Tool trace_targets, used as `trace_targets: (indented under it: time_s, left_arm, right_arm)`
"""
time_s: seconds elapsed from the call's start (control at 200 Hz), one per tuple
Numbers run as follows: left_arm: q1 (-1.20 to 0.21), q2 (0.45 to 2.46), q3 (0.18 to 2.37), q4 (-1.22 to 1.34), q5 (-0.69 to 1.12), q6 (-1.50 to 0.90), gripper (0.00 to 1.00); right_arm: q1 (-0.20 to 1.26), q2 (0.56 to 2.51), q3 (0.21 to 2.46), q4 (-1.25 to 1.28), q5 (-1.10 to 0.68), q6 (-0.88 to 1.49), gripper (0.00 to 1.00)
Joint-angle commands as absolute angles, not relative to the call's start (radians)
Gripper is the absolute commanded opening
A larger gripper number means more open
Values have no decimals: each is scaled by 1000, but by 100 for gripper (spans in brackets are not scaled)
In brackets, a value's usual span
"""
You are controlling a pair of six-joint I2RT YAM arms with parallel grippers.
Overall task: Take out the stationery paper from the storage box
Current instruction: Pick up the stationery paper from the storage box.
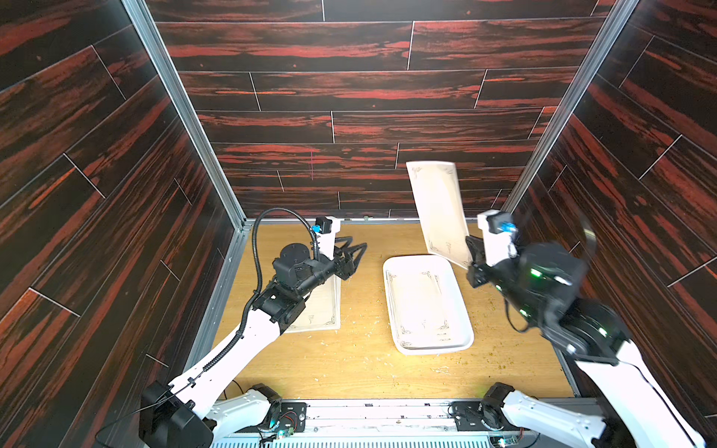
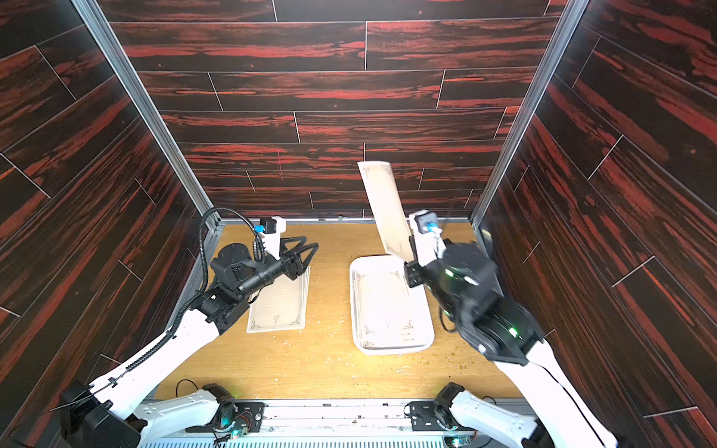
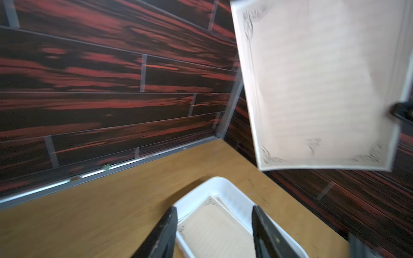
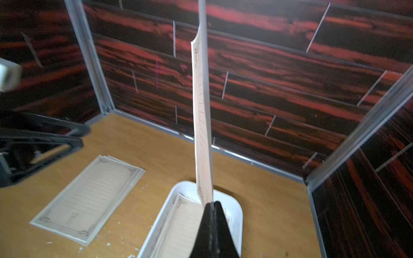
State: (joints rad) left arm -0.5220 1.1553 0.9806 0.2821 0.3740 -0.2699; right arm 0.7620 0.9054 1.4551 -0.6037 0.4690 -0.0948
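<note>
Pinching stationery paper (image 1: 438,209), right pincer (image 4: 211,206) blurs; left pincer (image 3: 214,212) gapes, its arm (image 1: 256,329) half-hiding stack (image 2: 279,306).

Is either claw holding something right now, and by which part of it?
The right gripper is shut on one sheet of stationery paper, pinching its long edge near the lower corner. The left gripper is open, holding nothing.

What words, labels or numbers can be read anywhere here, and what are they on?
No text can be read anywhere in these views.
raised sheet: corner flourishes and faint ruled lines, no words.
stack on the table: the same ornaments, no words.
sheets in the storage box: small dark marks near one end, too blurred to read.
</note>
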Motion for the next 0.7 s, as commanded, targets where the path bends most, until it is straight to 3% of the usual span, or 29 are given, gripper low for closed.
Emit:
trace_targets:
  time_s: [0.0,0.18,0.436,0.611,0.691]
  left_arm:
    - [-524,1172,987,428,623,-307,56]
    - [-523,1241,1040,557,778,-426,56]
    - [-524,1255,1084,656,811,-486,53]
    - [-523,1200,1044,805,830,-556,42]
    - [-525,1169,1019,870,852,-585,29]
  right_arm:
    - [767,830,1395,-460,249,-182,0]
    - [767,779,1377,-449,150,-226,0]
    - [767,779,1408,-488,13,-161,0]
    - [766,764,1388,-456,-27,-106,0]
    - [767,759,1384,-437,-46,-80,0]
